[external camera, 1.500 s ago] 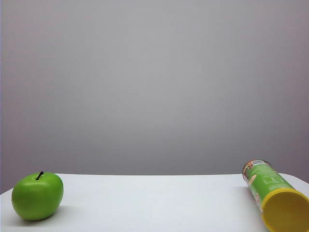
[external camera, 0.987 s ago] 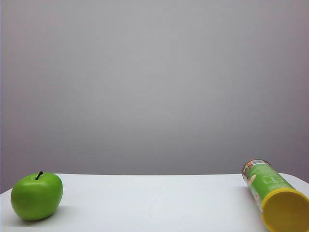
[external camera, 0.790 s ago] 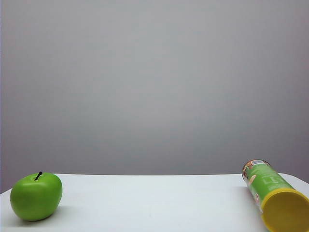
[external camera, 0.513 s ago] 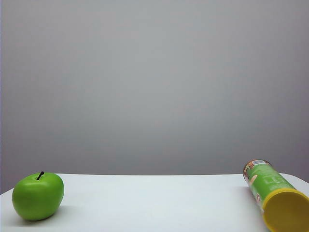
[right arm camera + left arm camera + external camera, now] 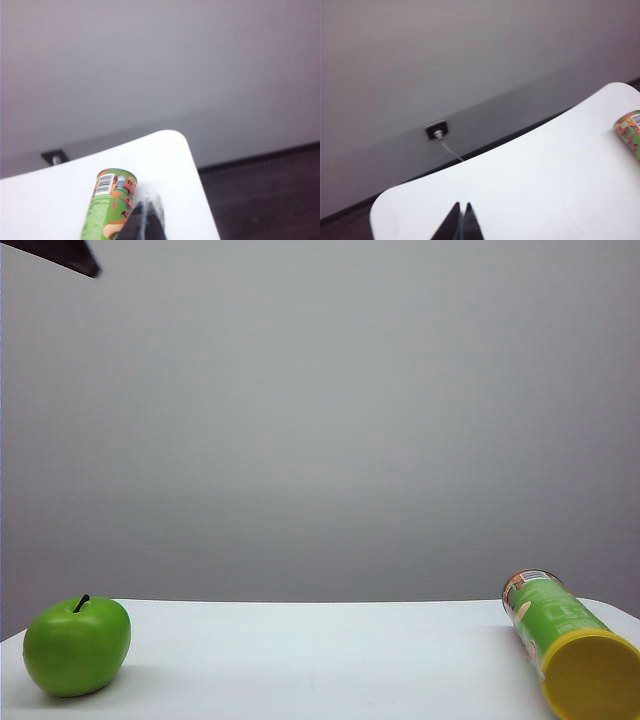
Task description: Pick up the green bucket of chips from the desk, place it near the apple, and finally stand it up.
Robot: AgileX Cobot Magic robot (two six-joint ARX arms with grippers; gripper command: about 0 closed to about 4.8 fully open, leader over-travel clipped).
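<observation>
The green bucket of chips (image 5: 556, 618) lies on its side at the right end of the desk (image 5: 320, 660), its yellow lid (image 5: 592, 677) facing the exterior camera. The apple (image 5: 77, 647) sits at the desk's left end. My right gripper (image 5: 145, 204) is shut and empty, held well above the desk. My left gripper (image 5: 462, 204) is shut and empty over bare desk (image 5: 530, 185); the bucket's end (image 5: 631, 131) shows far off to its side. The apple is out of both wrist views.
A dark piece of an arm (image 5: 62, 252) pokes into the exterior view's top left corner. A grey wall stands behind the desk, with a socket and cable (image 5: 436, 131). The desk's rounded corner (image 5: 175, 137) lies just past the bucket, with dark floor (image 5: 265, 195) beyond.
A dark arm part has come into the top left corner of the exterior view. The apple and the bucket of chips lie where they were.
</observation>
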